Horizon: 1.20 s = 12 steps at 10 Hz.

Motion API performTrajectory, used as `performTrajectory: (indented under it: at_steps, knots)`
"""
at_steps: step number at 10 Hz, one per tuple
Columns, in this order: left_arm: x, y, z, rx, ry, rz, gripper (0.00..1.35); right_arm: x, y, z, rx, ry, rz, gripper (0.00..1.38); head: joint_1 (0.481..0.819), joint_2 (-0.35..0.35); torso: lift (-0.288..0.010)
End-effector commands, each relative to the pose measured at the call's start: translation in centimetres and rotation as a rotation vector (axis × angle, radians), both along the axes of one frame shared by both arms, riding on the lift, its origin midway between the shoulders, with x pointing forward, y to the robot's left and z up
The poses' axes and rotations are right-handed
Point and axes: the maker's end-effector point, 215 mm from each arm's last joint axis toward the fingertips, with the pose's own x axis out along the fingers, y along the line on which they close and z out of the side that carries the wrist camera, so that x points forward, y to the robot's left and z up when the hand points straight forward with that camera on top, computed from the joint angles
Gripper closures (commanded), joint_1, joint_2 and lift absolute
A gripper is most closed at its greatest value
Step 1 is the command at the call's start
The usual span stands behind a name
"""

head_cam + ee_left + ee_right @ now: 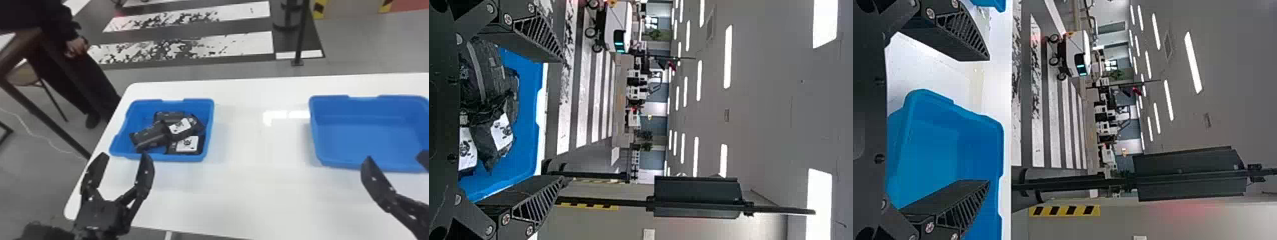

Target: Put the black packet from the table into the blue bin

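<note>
My left gripper [123,162] stands open at the near side of the left blue bin [127,156], which holds several black packets [150,137], two of them with white labels. At the right, my right gripper [395,159] is open by the near edge of the other blue bin [367,137], whose floor is bare. In the left wrist view, the left gripper [563,120] has nothing between its fingertips, and the packets [484,75] lie behind them. The right wrist view has the right gripper [989,120] with its fingers apart and the right bin [938,150] beyond.
Both bins rest on a white table [249,191], with a wide gap of tabletop between them. A dark post [300,38] stands on the floor behind the table. At the far left is a brown table frame [41,118].
</note>
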Motion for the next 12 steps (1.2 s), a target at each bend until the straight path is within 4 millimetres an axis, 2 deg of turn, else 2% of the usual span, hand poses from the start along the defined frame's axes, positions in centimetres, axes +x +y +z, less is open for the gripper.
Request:
performTrajectory:
  at_steps: [1,12]
  knots:
    - [-0.08,0.07,-0.03,-0.011,-0.001,0.009,0.20,0.02,0.00,-0.07,-0.002,0.000,0.001,0.14,0.695,0.198,-0.110]
    - [-0.11,0.21,0.32,-0.008,-0.016,0.011,0.20,0.11,-0.05,0.48,-0.004,-0.017,-0.002,0.14,0.695,0.200,-0.110]
